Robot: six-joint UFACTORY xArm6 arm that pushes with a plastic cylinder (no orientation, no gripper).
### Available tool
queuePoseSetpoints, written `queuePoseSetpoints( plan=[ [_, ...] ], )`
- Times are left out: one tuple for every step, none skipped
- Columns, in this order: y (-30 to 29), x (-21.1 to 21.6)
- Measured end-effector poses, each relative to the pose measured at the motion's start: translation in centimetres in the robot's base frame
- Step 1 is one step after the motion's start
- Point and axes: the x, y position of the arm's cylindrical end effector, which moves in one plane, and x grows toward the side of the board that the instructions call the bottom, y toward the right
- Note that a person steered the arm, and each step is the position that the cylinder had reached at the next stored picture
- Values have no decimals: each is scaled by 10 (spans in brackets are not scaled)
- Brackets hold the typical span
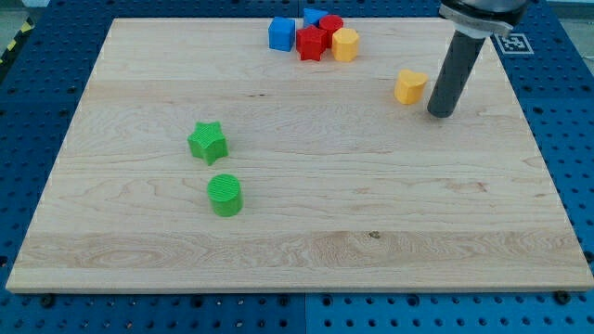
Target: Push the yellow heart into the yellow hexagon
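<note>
My tip (442,113) resting on board (297,232), grasping nothing, touching no block. Yellow heart (409,86) sitting just to view's left of tip, small gap showing. Yellow hexagon (345,44) lying further up-left, touching red blocks (316,39). Green star (208,142), green cylinder (225,195) sitting far left.

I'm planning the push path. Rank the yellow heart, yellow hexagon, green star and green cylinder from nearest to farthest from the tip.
From my tip:
1. Yellow heart, just to its left.
2. Yellow hexagon, in the top cluster.
3. Green star, far left.
4. Green cylinder, lower left, only slightly farther.
</note>
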Motion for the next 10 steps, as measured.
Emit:
queuePoseSetpoints(
  plan=[
    [-3,-2],
    [-27,-18],
    [-50,-31],
    [-57,-44],
    [-57,-49],
    [-51,-49],
    [-50,-68],
    [-50,-78],
    [-54,-84],
    [-61,-109]
  ],
)
